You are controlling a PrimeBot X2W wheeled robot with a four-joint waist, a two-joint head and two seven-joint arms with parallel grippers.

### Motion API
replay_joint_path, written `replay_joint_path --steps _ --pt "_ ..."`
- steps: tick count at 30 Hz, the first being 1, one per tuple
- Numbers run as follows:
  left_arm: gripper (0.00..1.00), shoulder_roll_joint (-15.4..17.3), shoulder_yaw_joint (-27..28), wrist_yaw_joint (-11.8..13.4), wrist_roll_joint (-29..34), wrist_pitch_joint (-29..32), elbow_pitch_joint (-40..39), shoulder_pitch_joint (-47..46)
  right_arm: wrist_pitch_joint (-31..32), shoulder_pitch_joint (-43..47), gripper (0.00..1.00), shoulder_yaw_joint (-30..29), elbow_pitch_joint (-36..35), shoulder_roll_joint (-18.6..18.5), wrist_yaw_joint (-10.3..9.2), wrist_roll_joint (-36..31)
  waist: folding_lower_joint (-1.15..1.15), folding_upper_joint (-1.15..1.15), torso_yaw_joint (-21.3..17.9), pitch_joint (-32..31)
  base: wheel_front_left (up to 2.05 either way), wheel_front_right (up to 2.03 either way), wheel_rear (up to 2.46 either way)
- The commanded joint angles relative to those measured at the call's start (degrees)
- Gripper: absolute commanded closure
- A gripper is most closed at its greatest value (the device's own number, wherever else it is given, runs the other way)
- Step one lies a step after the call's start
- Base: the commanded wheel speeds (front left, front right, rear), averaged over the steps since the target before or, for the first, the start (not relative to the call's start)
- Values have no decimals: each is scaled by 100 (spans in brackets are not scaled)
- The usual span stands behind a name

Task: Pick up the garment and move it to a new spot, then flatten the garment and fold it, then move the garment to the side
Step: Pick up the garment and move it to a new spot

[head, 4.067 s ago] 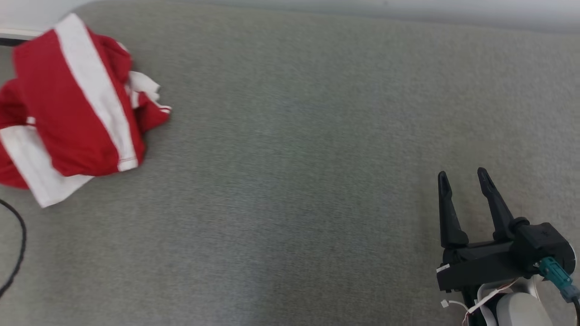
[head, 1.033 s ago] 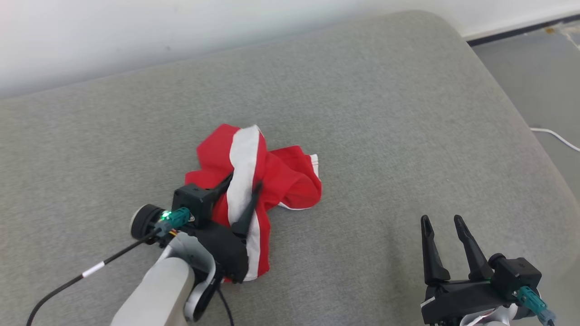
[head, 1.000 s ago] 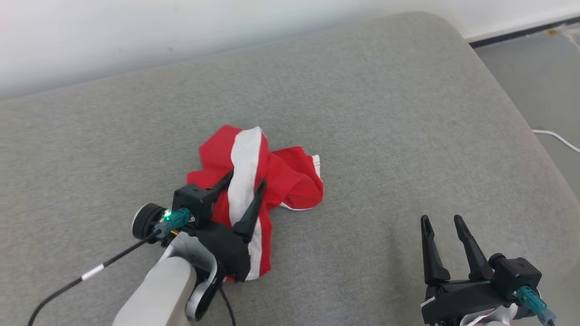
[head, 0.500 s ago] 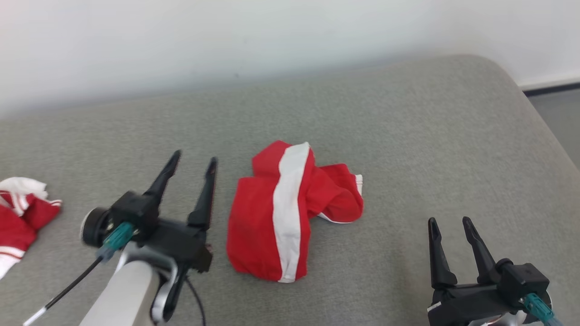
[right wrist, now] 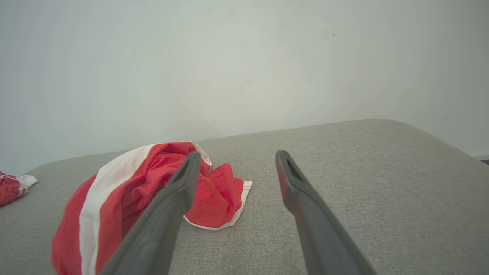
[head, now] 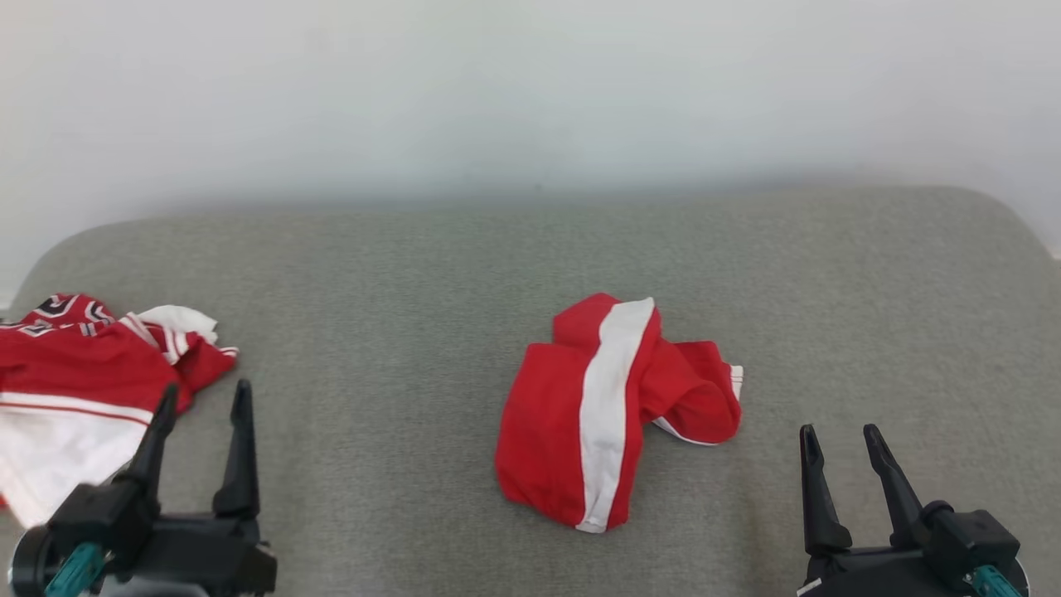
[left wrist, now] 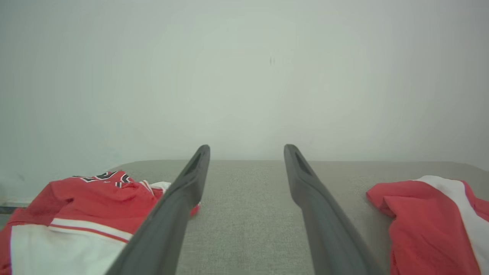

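Observation:
The garment (head: pixel 609 414) is a crumpled piece of red cloth with a white stripe, lying loose in the middle of the grey cushion (head: pixel 398 265). It also appears at the right edge of the left wrist view (left wrist: pixel 428 221) and at the left of the right wrist view (right wrist: pixel 130 198). My left gripper (head: pixel 205 398) stands open at the lower left, well clear of the garment, with nothing between its fingers (left wrist: pixel 305 183). At the lower right my right gripper (head: pixel 839 438) is open too, just right of the garment and apart from it.
A second red and white garment (head: pixel 75 381) lies bunched at the cushion's far left, right behind my left gripper; it shows in the left wrist view (left wrist: pixel 76 214) as well. A pale wall (head: pixel 530 91) runs behind the cushion. The cushion's rounded right corner (head: pixel 995 207) drops away.
My left gripper let go of the garment and drew back to the lower left, open. The head camera has swung, so the left-hand clothes came into view. The right gripper moved sideways and a little up.

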Motion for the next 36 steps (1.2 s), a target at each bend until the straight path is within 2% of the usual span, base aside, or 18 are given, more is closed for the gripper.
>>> replay_joint_path --steps 1,8,16,36 --pt "0 -30 105 -20 80 -17 -92 192 -5 86 0 -4 -1 -8 -12 -15 1 0 207 -101 0 0 0" --pt "0 -194 481 -84 253 -18 -318 815 11 157 0 43 20 -10 -12 -32 1 0 270 -140 0 0 0" --pt "0 -605 890 -139 524 -19 -499 1341 79 181 0 61 -37 -9 -12 -57 1 0 220 -193 0 0 0" --pt "0 -1068 1200 -600 1184 -19 -290 1508 75 242 0 173 92 -9 -12 28 1 0 132 -208 0 0 0"
